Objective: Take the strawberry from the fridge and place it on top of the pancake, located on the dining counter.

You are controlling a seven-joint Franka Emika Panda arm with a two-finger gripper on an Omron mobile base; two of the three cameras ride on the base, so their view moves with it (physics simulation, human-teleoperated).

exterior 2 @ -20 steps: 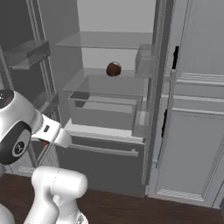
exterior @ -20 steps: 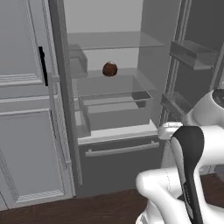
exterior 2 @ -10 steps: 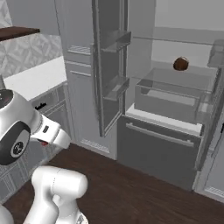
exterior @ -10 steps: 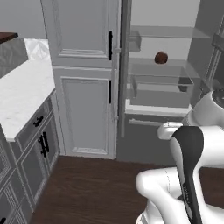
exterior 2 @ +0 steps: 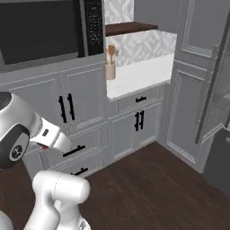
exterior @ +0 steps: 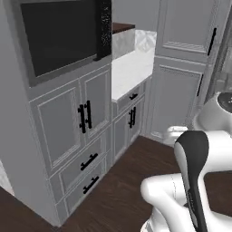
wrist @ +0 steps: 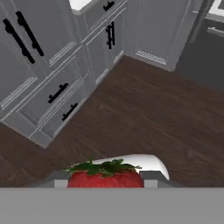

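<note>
In the hand view my gripper (wrist: pixel 105 181) is shut on the strawberry (wrist: pixel 105 177), a small bright red berry with green leaves at the bottom edge, held between the two grey fingers (wrist: pixel 151 176). Under it lies dark wood floor. The fridge (exterior 2: pixel 220 157) stands at the far right of the right base view with its door swung open. Its dark lower front also appears in the hand view's top right corner (wrist: pixel 205 48). The pancake and the dining counter are out of view.
A dark built-in oven (exterior: pixel 63 36) sits over grey cabinets with black handles (exterior: pixel 84 118). Beside it runs a white countertop (exterior: pixel 131 68) carrying a holder of wooden utensils (exterior 2: pixel 110 67). Tall grey cabinets (exterior: pixel 181 81) stand to the right. Dark wood floor (exterior 2: pixel 148 184) lies open ahead.
The whole picture has swung left, away from the open fridge toward the oven wall: the base has turned. The grip on the strawberry is unchanged.
</note>
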